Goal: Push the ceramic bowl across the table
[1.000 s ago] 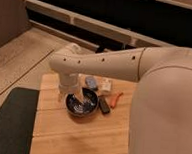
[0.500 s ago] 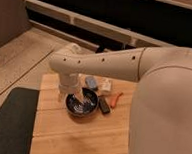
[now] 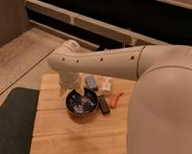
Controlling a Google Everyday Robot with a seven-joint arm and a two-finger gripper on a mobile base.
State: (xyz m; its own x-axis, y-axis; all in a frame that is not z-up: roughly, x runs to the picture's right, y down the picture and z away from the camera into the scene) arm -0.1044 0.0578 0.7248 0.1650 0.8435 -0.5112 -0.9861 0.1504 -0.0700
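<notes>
The ceramic bowl [image 3: 82, 103], round, dark and glossy with pale streaks inside, sits on the far middle part of the light wooden slatted table [image 3: 74, 137]. My gripper [image 3: 72, 89] hangs from the pale arm that reaches in from the right. It appears at the bowl's far left rim, but is well above it. The wrist hides the rim at that spot.
Just beyond the bowl lie a small blue-grey item [image 3: 91, 82] and a white item [image 3: 106, 85]. A flat black bar [image 3: 104, 104] and an orange-red piece [image 3: 116, 99] lie right of it. A dark grey mat [image 3: 8, 122] covers the floor left of the table.
</notes>
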